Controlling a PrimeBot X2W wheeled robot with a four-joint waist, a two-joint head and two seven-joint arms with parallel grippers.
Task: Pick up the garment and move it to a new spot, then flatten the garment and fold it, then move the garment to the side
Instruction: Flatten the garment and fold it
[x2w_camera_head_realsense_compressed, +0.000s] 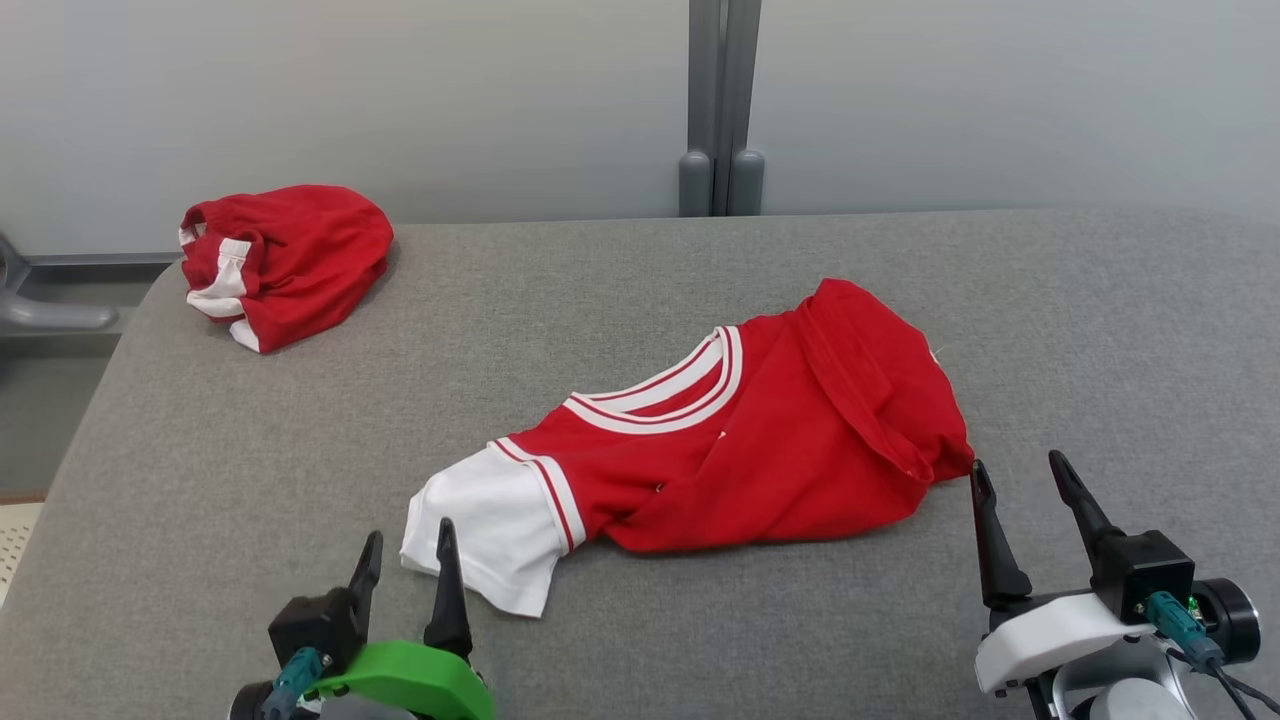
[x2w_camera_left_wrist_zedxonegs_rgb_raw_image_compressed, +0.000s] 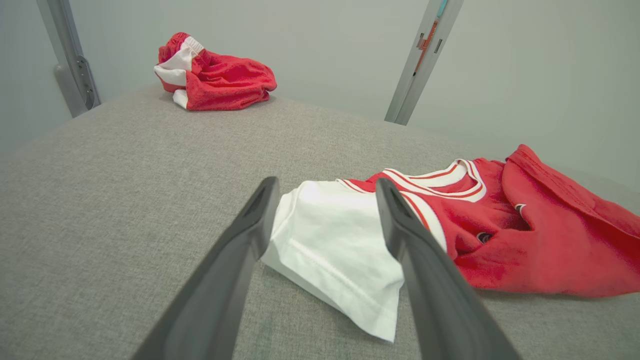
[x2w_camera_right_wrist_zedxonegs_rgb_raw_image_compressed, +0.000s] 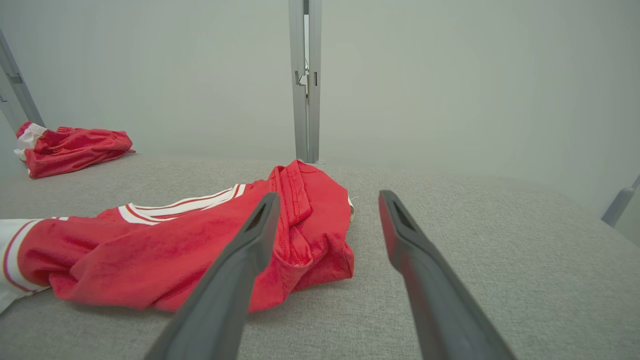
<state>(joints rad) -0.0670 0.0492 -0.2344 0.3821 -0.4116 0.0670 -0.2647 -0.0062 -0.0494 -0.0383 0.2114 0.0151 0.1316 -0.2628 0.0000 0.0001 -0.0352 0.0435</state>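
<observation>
2 garments lie on the grey padded table (x2w_camera_head_realsense_compressed: 250, 470). The garment (x2w_camera_head_realsense_compressed: 760, 450) for the job is 1 red shirt, crumpled and partly folded over itself nr the table's ctr, toward the front edge. Its 1 visible white sleeve (x2w_camera_head_realsense_compressed: 490, 525) points to the robot's left-front. The collar (x2w_camera_head_realsense_compressed: 680, 395), white w/ red stripes, faces the far side. The shirt's right end is doubled over w/ the hem showing. The 2nd item, a red-and-white bundle (x2w_camera_head_realsense_compressed: 285, 262), sits well apart at the far left corner.

There are 2 grippers w/ 2 dark fingers each, both low at the front edge.

The left gripper (x2w_camera_head_realsense_compressed: 409, 535) has its fingers spread wide, nothing pinched. In the left wrist view the white sleeve lies just ahead of and btwn the 2 tips. In the head view 1 tip overlaps the sleeve's edge; can't tell if it touches.

The right gripper (x2w_camera_head_realsense_compressed: 1018, 465) also has its fingers spread wide, gripping nothing. Its inner tip is just beside the shirt's folded right corner, and the outer tip is over bare table. Contact w/ the cloth: can't tell.

Bkgd: 2 grey posts (x2w_camera_head_realsense_compressed: 720, 110) stand side by side behind the table's ctr, against a pale wall (x2w_camera_head_realsense_compressed: 1000, 100).
</observation>
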